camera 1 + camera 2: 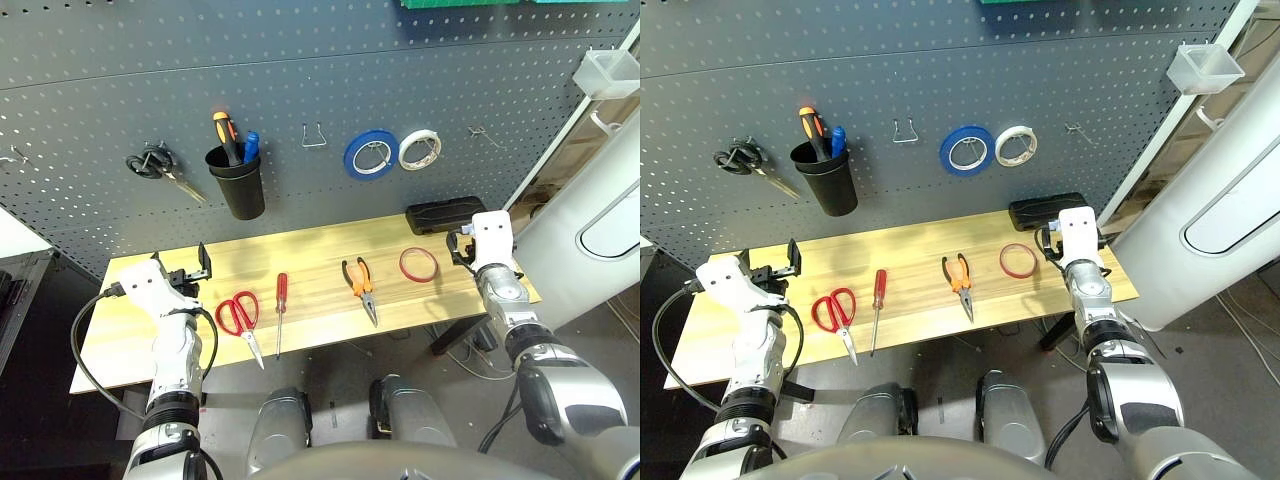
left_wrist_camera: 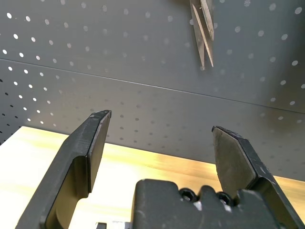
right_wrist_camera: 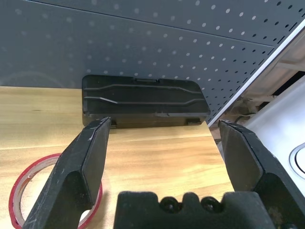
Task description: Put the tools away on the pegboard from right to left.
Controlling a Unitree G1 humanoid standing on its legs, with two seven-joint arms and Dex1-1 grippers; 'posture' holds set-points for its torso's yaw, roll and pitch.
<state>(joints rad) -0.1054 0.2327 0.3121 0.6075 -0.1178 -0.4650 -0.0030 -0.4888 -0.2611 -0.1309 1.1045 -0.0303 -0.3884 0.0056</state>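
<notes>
Red tape ring (image 3: 52,191) partly behind jaws

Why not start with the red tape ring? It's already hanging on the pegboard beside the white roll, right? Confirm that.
Not right. The red tape ring lies flat on the table, near the right claw, as the left eye view shows. The white roll does hang on the pegboard.

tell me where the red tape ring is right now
The red tape ring lies flat on the wooden table toward the robot's right, between the pliers and the right end effector, just in front of the black case.
</notes>
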